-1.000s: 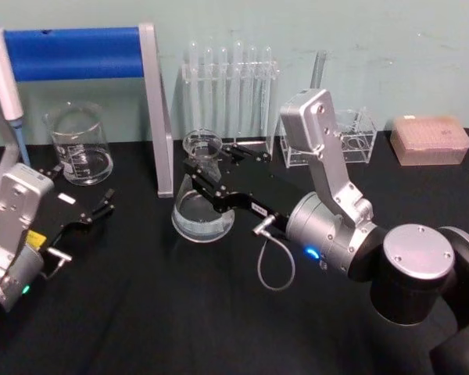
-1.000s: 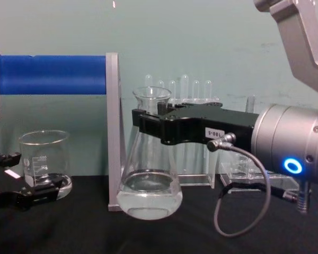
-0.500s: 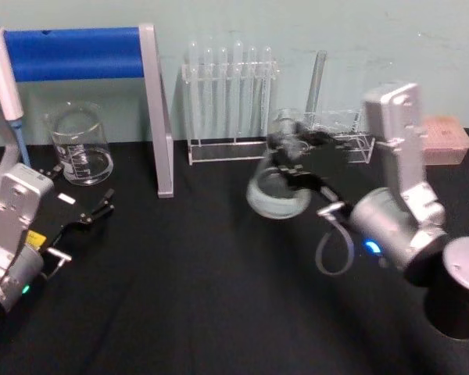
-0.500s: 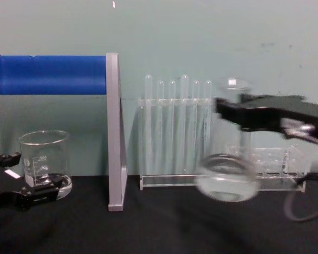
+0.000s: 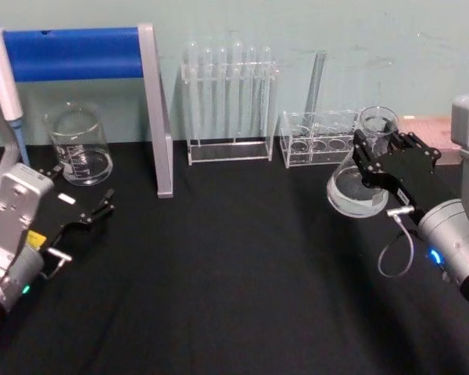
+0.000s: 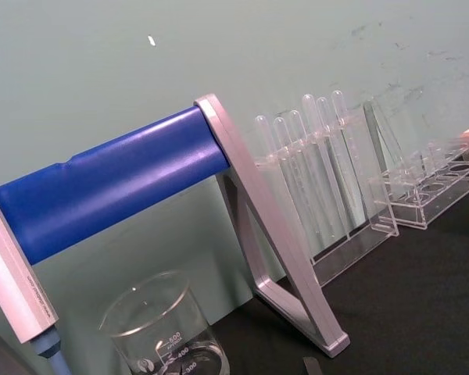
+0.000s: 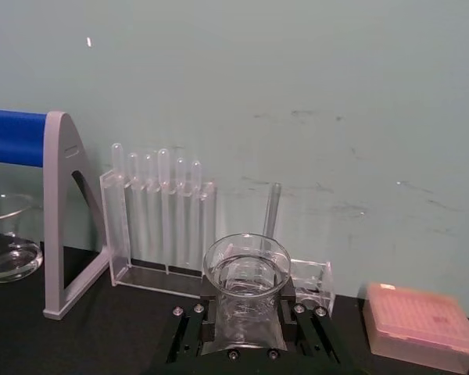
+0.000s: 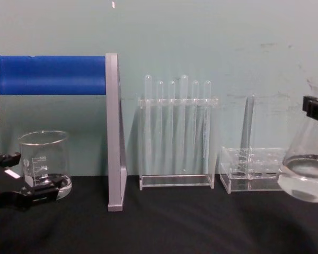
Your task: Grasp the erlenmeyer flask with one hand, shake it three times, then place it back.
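The black jaws of the right gripper (image 7: 247, 334) press on either side of a clear glass erlenmeyer flask (image 7: 247, 275), clamping it just below its flared rim (the round mouth stands upright and open toward the camera). Behind the flask, on the black tabletop (image 7: 102, 332), stands a small clear plastic rack (image 7: 313, 283) with one thin glass tube (image 7: 272, 209) rising by it. Beyond are a clear rack of tall test tubes (image 7: 158, 228), a grey stand leg (image 7: 62, 226) bearing a blue bar (image 7: 12, 137), and a glass beaker (image 7: 8, 251) partly in view. A pink lidded box (image 7: 420, 319) lies on the flask's other side.

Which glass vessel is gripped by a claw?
The conical erlenmeyer flask, clamped at its neck by the right claw; the straight-walled beaker stands free on the table.
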Controlling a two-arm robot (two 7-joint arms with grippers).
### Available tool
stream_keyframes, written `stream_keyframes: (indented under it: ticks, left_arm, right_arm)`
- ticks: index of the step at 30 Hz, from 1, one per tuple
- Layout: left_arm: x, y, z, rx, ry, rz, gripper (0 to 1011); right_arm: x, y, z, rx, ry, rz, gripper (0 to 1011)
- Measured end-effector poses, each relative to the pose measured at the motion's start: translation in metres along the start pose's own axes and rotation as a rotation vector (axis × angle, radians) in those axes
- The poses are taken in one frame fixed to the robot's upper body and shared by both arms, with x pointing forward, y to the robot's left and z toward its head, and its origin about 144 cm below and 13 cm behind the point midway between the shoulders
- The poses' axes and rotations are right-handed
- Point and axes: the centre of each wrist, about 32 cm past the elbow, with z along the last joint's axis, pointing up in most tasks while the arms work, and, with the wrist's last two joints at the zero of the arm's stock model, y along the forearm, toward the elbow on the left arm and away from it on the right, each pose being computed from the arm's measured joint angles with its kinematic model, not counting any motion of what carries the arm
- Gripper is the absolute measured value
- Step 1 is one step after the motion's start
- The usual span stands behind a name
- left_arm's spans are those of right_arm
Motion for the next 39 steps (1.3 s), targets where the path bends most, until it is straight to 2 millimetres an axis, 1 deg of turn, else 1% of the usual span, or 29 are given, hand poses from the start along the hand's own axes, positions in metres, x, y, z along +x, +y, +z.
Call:
stream_keyframes:
  ticks: [3, 7, 14, 17, 20, 23, 27, 31, 36, 37, 39]
  left_arm:
    - [0.0, 0.0, 0.0, 0.0, 0.0, 0.0, 1001]
    - [0.0, 0.0, 0.0, 0.0, 0.0, 0.0, 1001]
    - [0.0, 0.0, 0.0, 0.0, 0.0, 0.0, 1001]
    - [0.0, 0.0, 0.0, 0.0, 0.0, 0.0, 1001]
    - [0.0, 0.0, 0.0, 0.0, 0.0, 0.0, 1000]
    - [0.0, 0.0, 0.0, 0.0, 0.0, 0.0, 1001]
    - [0.0, 0.0, 0.0, 0.0, 0.0, 0.0, 1001]
    - [0.0, 0.0, 0.0, 0.0, 0.0, 0.0, 1001]
    - [0.0, 0.0, 0.0, 0.0, 0.0, 0.0, 1001]
    - [0.0, 0.0, 0.0, 0.0, 0.0, 0.0, 1001]
    - [0.0, 0.0, 0.0, 0.0, 0.0, 0.0, 1001]
  right_arm:
    - [-0.001, 0.001, 0.0, 0.0, 0.002, 0.013, 453]
    - [-0.006, 0.009, -0.001, -0.003, 0.006, 0.071, 453]
    - [-0.026, 0.03, -0.002, 0.001, 0.005, 0.255, 453]
    - [-0.039, 0.04, -0.002, 0.009, 0.004, 0.363, 453]
    - [-0.049, 0.048, -0.001, 0.014, 0.0, 0.446, 453]
    - [-0.054, 0.053, -0.002, 0.018, -0.001, 0.497, 453]
    - [-0.056, 0.056, -0.002, 0.018, 0.0, 0.523, 453]
    - [-0.053, 0.056, -0.003, 0.017, 0.003, 0.513, 453]
    - [-0.041, 0.05, -0.004, 0.016, 0.003, 0.452, 453]
    - [-0.036, 0.047, -0.004, 0.017, 0.002, 0.419, 453]
    - [-0.031, 0.044, -0.004, 0.016, 0.002, 0.389, 453]
